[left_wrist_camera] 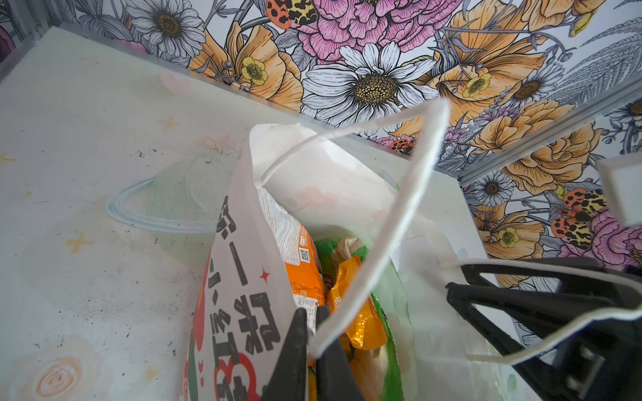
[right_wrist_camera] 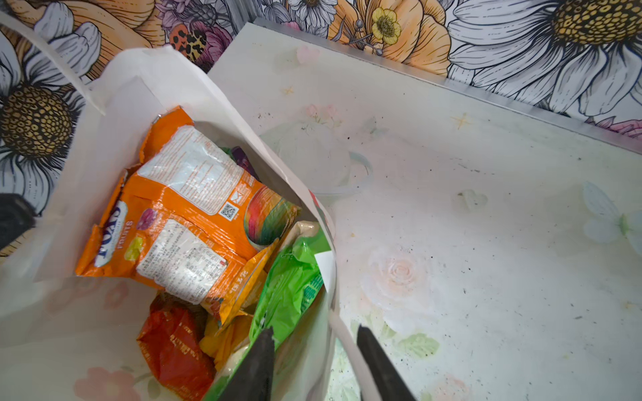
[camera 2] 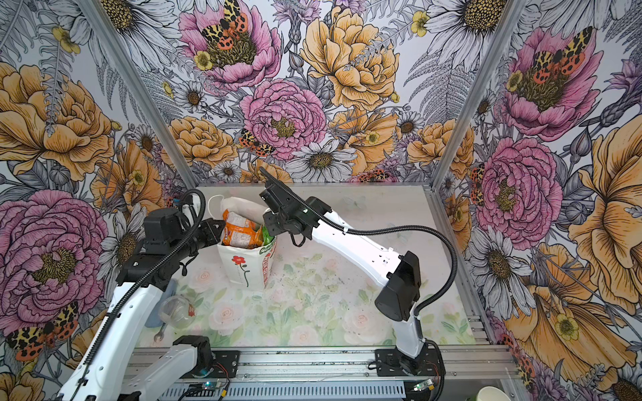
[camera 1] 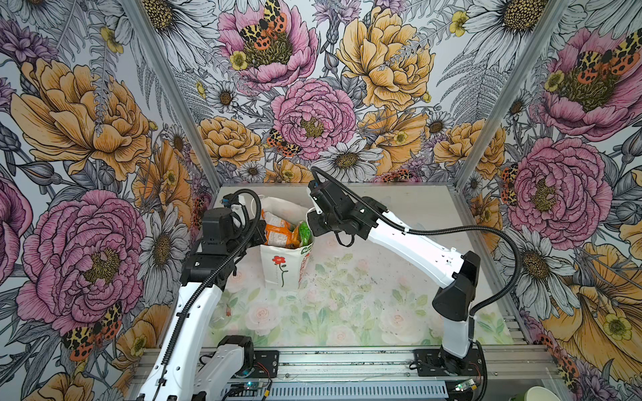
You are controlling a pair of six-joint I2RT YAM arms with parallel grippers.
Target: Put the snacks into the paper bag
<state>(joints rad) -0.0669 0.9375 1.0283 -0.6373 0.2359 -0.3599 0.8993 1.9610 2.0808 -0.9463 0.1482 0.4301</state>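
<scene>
The left gripper (left_wrist_camera: pixel 311 310) is pinched tight on the rim of the paper bag (left_wrist_camera: pixel 243 264); it grips thin white paper just where a cord handle (left_wrist_camera: pixel 399 215) comes out between its fingers; the cord is soft and twisted and loops up away from it. The right gripper (right_wrist_camera: pixel 314 330) is partly open and straddles the opposite rim, one finger inside the bag and one outside; the paper wall and the other cord (right_wrist_camera: pixel 347 343) sit in the gap, and it has hold of nothing. The bag stands upright between the two grippers with its mouth wide; the snacks (right_wrist_camera: pixel 208 264) lie inside it.

Just ahead of the right gripper's inner finger is a green packet (right_wrist_camera: pixel 288 288), glossy and crumpled; beside it are a yellow packet (right_wrist_camera: pixel 225 336) and a red packet (right_wrist_camera: pixel 173 343), both creased foil. Beyond them, on top of the pile, lies a larger orange-and-white packet (right_wrist_camera: pixel 187 222), flat and wrinkled, printed with fruit; a purple sliver (right_wrist_camera: pixel 243 159) shows past it. The bag's outer face bears a red flower drawing (camera 1: pixel 278 260). Beyond the bag the table (right_wrist_camera: pixel 486 208) is smooth and pale, with faded roses and dark specks; farthest off, the walls (camera 1: pixel 312 114) carry bold flowered paper.
</scene>
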